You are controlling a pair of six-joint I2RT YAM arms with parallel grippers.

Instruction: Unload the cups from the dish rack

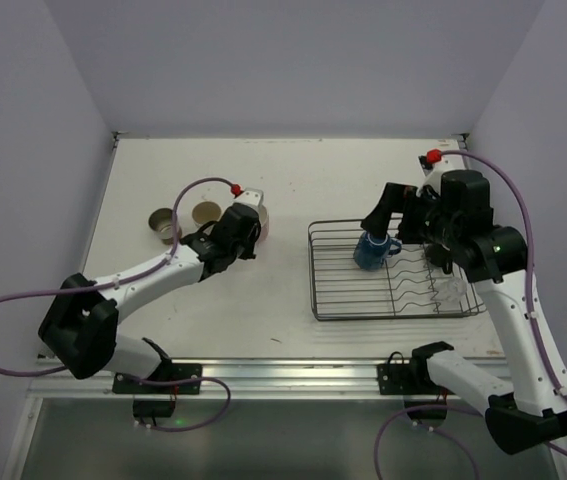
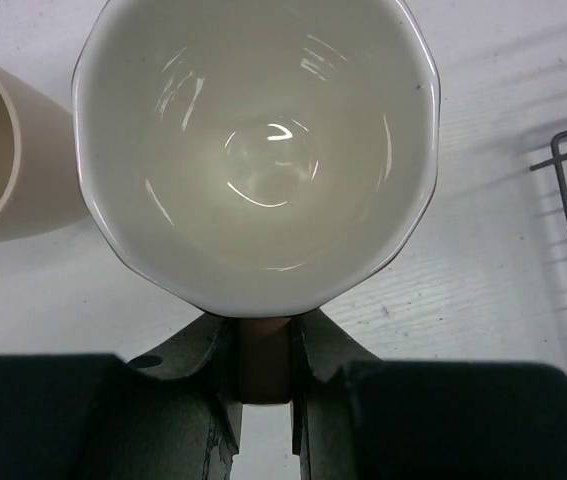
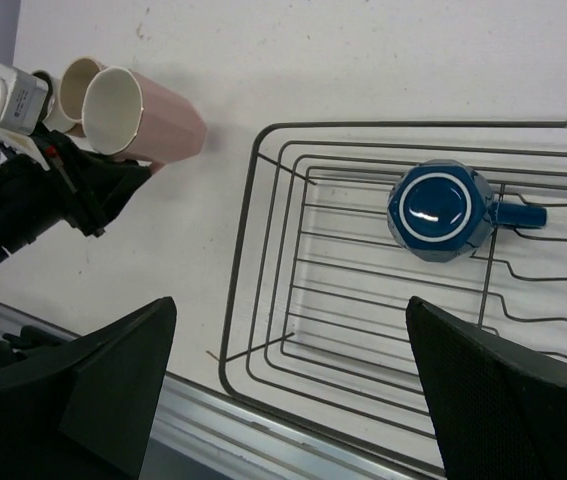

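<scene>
My left tool (image 2: 263, 400) clamps the pink mug (image 2: 258, 150) by its handle, left of the dish rack (image 3: 238, 300). My right tool (image 3: 293, 370) gapes over the blue mug (image 3: 435, 212). It looks slick and brittle, so I'd pinch its handle.

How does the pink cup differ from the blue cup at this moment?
The pink cup is outside the dish rack; the blue cup stands inside it. The left pincer grips the pink cup's handle; nothing holds the blue cup. Both are faceted and handled.
</scene>
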